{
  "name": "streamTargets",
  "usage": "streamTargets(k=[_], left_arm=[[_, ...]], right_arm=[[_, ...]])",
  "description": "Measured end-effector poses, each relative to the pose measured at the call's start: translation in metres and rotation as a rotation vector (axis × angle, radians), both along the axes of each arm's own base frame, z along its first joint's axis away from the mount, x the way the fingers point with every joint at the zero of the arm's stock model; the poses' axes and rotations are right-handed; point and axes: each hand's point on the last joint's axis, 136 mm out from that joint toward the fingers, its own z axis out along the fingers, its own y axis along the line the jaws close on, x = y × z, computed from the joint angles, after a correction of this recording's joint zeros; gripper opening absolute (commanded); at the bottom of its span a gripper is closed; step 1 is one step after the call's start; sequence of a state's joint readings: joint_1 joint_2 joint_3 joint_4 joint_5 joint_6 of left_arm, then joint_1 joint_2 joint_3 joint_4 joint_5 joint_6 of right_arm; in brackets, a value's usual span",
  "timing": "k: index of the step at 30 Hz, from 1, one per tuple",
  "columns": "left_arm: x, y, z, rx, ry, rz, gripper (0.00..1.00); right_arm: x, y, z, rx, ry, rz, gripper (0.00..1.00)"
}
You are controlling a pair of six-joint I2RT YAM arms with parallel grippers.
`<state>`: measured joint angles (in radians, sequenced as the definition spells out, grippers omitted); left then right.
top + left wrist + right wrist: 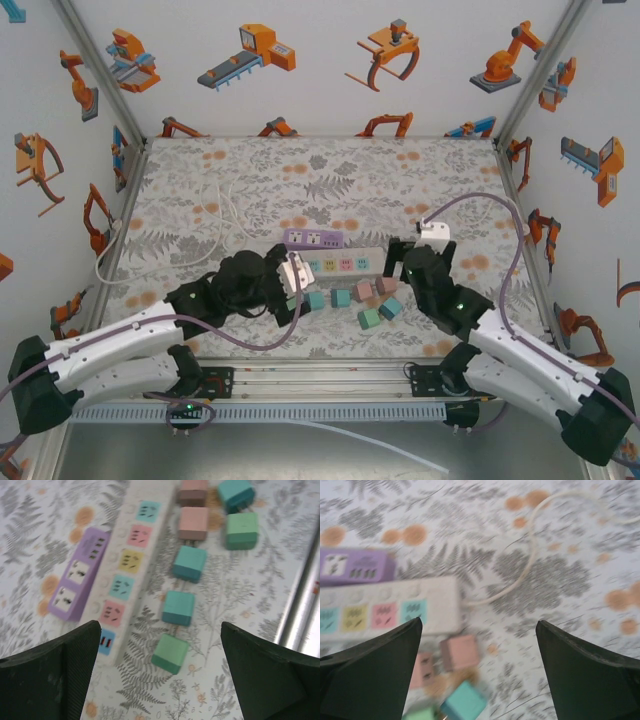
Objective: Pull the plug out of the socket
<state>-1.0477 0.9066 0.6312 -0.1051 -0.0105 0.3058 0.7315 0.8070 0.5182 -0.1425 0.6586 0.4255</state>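
Biggest first: fern-and-flower printed table cover (250, 170), with the long white plastic power strip with pastel socket faces (345, 264) lying loose across the middle, no visible fixing. Could skid under a sideways nudge. Left gripper (160, 635) hovering over the strip's left end, jaws spread wide, gripping nothing. Right gripper (479, 625) near the right end, jaws likewise wide apart and empty. Small purple plastic socket block (75, 582) right alongside the strip's far edge, probably getting shoved along too. No plug seated in any visible socket; pink cube-shaped plug (461, 651) loose on the cloth just beside the strip's right end, next to teal and green cube plugs (464, 700). Easy to scatter with a low-swinging finger. Thin white cord (520, 575) curling off nearby, snag risk.
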Motion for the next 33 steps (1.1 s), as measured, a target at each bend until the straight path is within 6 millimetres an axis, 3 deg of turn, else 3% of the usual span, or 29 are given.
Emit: streamTargets(k=[3,6,11,17,24,29,33], left_arm=[[0.026,0.024,-0.003,-0.042,-0.031,0.170,0.97],[0.062,0.063,-0.006,-0.082,-0.058,0.412,0.97],[0.112,0.146,-0.011,-0.134,-0.096,0.802,0.97],[0.137,0.228,-0.035,-0.142,-0.108,1.124,0.97],[0.165,0.267,-0.076,-0.091,-0.046,1.275,0.97],[0.183,0.280,-0.108,-0.088,0.010,1.308,0.97],[0.197,0.283,-0.118,-0.102,0.034,1.298,0.97]], right_arm=[[0.022,-0.028,0.005,-0.076,-0.037,-0.102,0.96],[0.041,-0.060,0.002,-0.131,-0.045,-0.209,0.99],[0.065,-0.106,-0.037,-0.215,0.061,-0.336,1.00],[0.086,-0.126,-0.076,-0.281,0.159,-0.343,1.00],[0.115,-0.126,-0.107,-0.323,0.189,-0.271,1.00],[0.127,-0.123,-0.102,-0.279,0.139,-0.212,1.00],[0.130,-0.131,-0.102,-0.218,0.126,-0.183,1.00]])
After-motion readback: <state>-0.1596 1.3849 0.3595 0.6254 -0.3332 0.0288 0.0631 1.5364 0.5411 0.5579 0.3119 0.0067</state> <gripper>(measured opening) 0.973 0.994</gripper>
